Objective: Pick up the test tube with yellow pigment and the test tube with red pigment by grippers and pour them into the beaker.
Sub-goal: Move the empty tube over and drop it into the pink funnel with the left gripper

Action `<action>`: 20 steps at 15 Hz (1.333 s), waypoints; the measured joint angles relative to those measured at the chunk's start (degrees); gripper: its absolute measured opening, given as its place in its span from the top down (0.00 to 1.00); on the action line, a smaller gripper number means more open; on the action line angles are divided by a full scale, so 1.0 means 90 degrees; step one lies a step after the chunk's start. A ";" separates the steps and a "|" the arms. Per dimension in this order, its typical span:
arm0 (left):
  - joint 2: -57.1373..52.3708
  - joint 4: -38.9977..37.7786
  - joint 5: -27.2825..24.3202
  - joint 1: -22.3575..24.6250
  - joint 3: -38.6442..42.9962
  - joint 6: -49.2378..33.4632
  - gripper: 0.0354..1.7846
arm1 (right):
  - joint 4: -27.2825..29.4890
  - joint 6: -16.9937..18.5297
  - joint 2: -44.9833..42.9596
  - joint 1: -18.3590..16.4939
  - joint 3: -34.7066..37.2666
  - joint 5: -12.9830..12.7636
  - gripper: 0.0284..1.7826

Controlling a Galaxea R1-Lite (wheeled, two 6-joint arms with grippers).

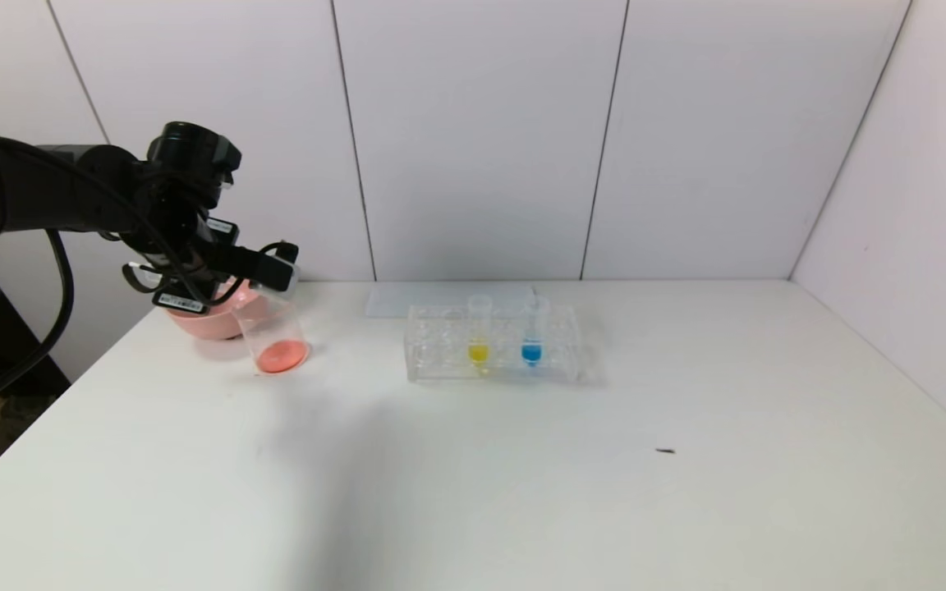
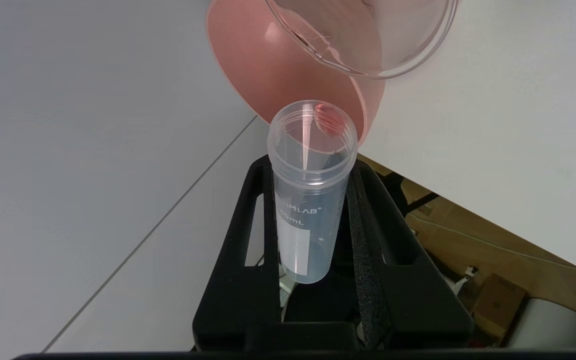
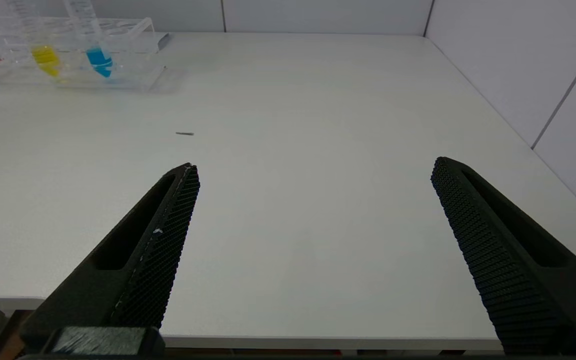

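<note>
Left gripper clamping red test tube, beaker

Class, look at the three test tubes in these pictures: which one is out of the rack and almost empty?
The test tube with red pigment, held by the left gripper at the beaker; yellow and blue stand in the rack.

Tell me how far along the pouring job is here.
Done: red liquid lies in the beaker. In hand: the left end effector grips the nearly emptied red tube, tipped over it. Left: the yellow tube waits in the rack; the right end effector idles open.
</note>
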 joint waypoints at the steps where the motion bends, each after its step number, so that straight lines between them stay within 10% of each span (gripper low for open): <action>1: 0.0000 0.0004 0.0015 -0.0009 0.0000 0.0000 0.77 | 0.0000 0.0000 0.0000 0.0000 0.0000 0.0000 0.05; 20: -0.0344 -0.0098 -0.0796 0.0245 -0.0077 -0.0968 0.77 | 0.0000 0.0003 0.0000 0.0000 0.0000 0.0000 0.05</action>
